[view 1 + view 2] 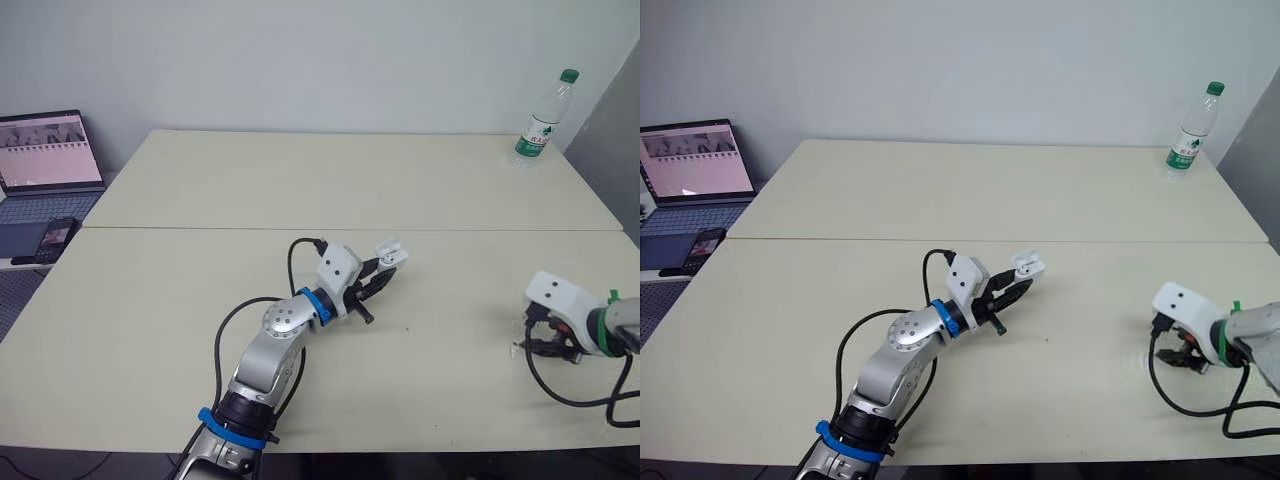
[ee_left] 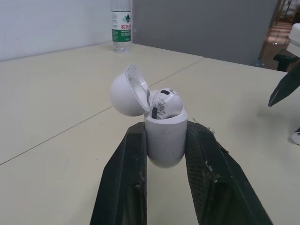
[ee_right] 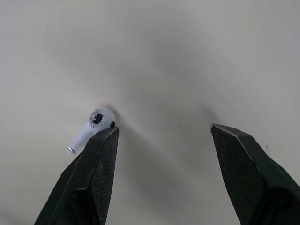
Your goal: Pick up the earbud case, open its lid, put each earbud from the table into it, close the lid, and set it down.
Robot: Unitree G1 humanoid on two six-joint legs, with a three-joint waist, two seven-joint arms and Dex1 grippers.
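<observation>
Left fingers tight around the open earbud case — right fingers apart, earbud perhaps against one.

The water bottle stands at the far right corner of the table. Its label is the one legible marking: red Chinese characters on a white field, which appear to read "农夫山泉", above a green band. The finer print below them is too small to read. The laptop, beyond the table's left edge, displays rows of content on its screen. No characters can be read there.
</observation>
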